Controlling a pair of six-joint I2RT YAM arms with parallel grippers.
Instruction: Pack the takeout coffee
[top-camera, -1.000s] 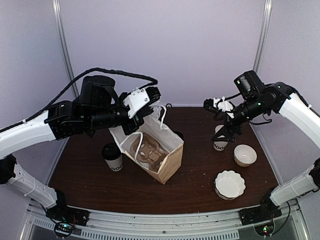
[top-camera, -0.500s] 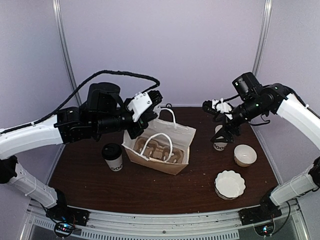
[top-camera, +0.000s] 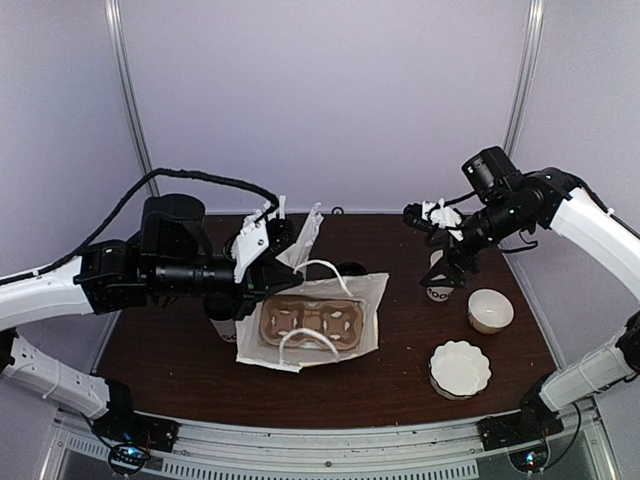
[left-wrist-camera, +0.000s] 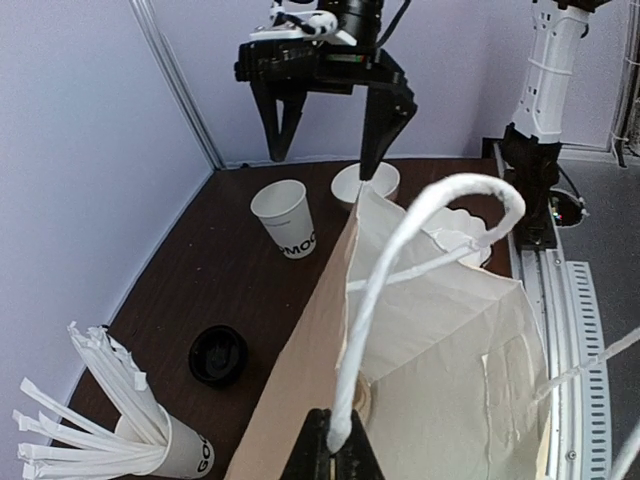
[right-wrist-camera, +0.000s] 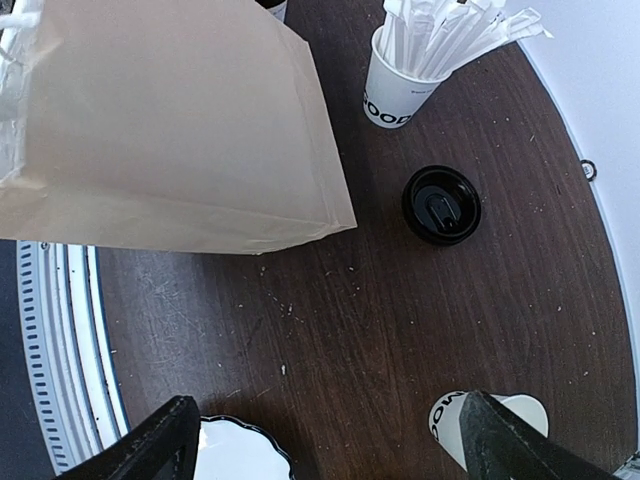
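The left gripper (left-wrist-camera: 330, 452) is pressed together on one white twisted-paper handle (left-wrist-camera: 372, 295) of the tan paper carrier bag (top-camera: 365, 300). The bag leans over at the middle of the dark brown wooden table (top-camera: 180, 385), its mouth turned up to the overhead camera, with a brown pulp cup tray (top-camera: 312, 318) showing inside. The takeout coffee, a white paper cup with a black lid (top-camera: 224, 328), sits outside the bag by its left edge; only part of its white side shows under the left wrist. The right gripper (top-camera: 455, 268) is spread wide with nothing between its fingers, hanging over an uncapped white paper cup (top-camera: 440, 288) toward the right rear. A loose round black plastic lid (right-wrist-camera: 441, 205) lies just behind the bag, and a white cup stuffed with white wrapped straws (right-wrist-camera: 400, 90) stands to the left of it. A small white bowl (top-camera: 490, 310) and a stack of scalloped white dishes (top-camera: 460, 370) line the right side. Bare wood runs along the front edge and between the bag and the bowl
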